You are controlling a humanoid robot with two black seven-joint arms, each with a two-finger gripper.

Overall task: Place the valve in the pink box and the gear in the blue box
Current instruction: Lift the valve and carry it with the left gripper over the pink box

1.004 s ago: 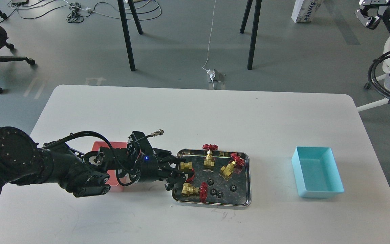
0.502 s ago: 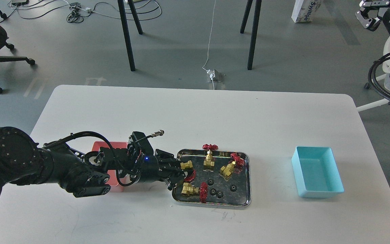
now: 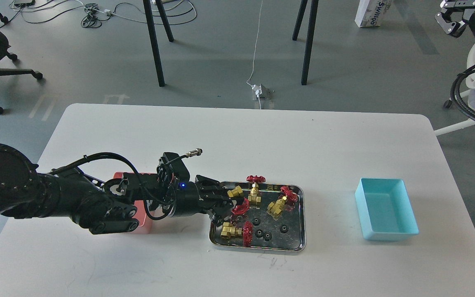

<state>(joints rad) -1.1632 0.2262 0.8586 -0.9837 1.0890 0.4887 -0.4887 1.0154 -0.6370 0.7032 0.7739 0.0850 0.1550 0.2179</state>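
In the tray you have four valves, four gears; left end effector pinches one valve.

Layout, all relative to the tray on the bench.

Tray sits near bench's front edge, roughly centre. In it: held valve in the rear-left corner, lifted, in the left claw; second valve upright at rear middle; third valve tilted toward the rear-right; fourth valve on its side at front-left. Four gears lie in the front half, right of that fourth valve. Pink box is left of the tray, apart from it, mostly under the left arm. Blue box is right of the tray, well apart. Right claw is far behind-right, off the bench.
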